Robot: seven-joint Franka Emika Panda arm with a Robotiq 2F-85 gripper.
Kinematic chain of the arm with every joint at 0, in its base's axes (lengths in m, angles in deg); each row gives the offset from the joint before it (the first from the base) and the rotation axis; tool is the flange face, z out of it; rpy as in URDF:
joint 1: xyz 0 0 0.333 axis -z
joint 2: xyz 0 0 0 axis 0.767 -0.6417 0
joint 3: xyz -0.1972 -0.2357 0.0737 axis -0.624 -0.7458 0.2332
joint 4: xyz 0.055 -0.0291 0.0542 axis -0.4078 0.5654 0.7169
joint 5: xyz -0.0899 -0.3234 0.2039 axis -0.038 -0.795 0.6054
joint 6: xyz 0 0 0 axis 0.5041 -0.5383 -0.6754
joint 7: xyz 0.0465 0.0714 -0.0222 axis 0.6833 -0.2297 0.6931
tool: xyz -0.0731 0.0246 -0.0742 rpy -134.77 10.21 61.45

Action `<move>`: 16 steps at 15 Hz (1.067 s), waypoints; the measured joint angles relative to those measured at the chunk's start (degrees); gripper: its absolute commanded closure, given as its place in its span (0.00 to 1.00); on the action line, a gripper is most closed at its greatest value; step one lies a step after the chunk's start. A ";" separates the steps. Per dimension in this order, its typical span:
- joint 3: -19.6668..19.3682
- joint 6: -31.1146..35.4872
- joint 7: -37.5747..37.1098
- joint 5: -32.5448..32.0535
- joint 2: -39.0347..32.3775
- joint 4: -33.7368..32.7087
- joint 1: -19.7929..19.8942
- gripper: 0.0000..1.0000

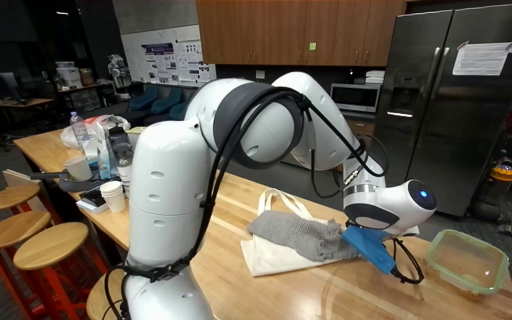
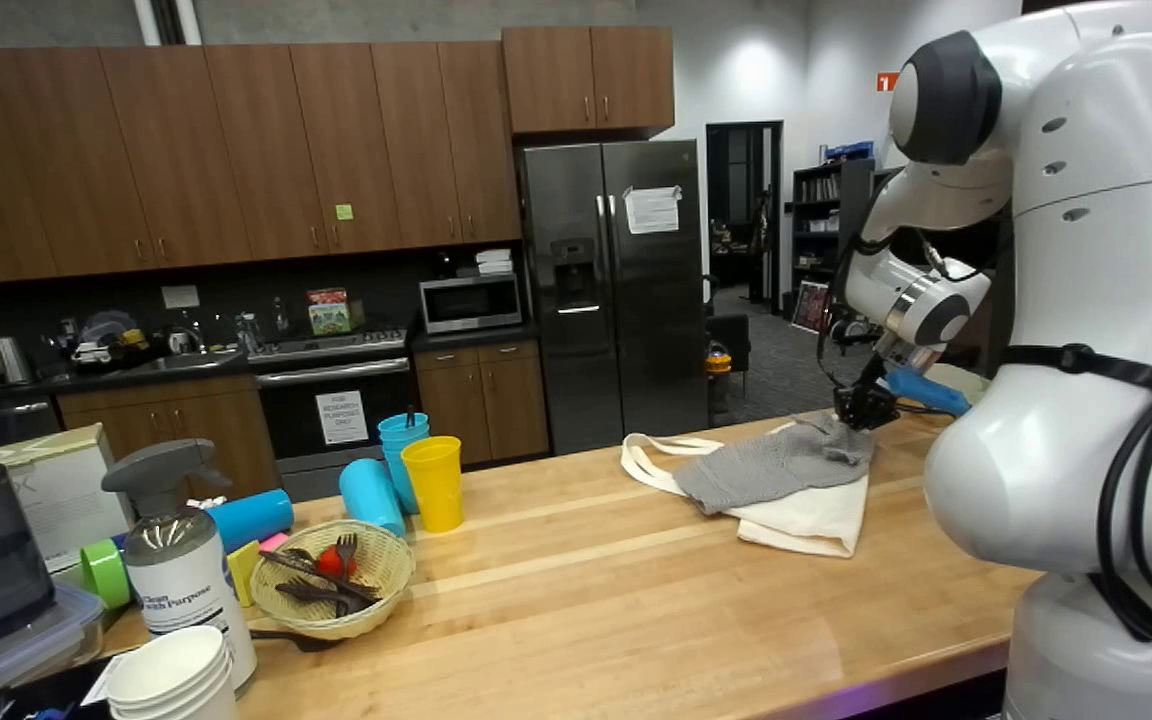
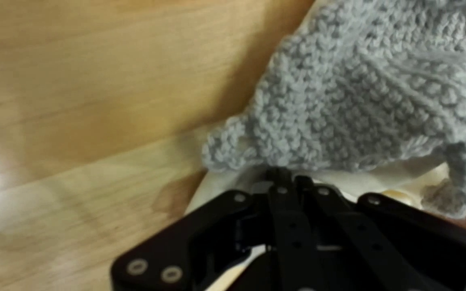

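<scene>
Grey knit, the cloth (image 3: 338, 101) lies along a cream tote bag (image 1: 274, 260) on the wooden table (image 1: 242, 295). In both exterior views its long axis runs toward the gripper (image 3: 292, 180), bunched end nearest. The fingers stand almost together at the cloth's edge; whether they pinch it cannot be told. The arm (image 1: 256, 122) rises upright, bends over and slopes down to a low wrist. Beyond stands a refrigerator (image 1: 456, 133).
</scene>
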 measured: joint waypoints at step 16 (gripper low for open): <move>-3.37 -4.10 13.00 3.60 4.61 6.91 0.22 0.72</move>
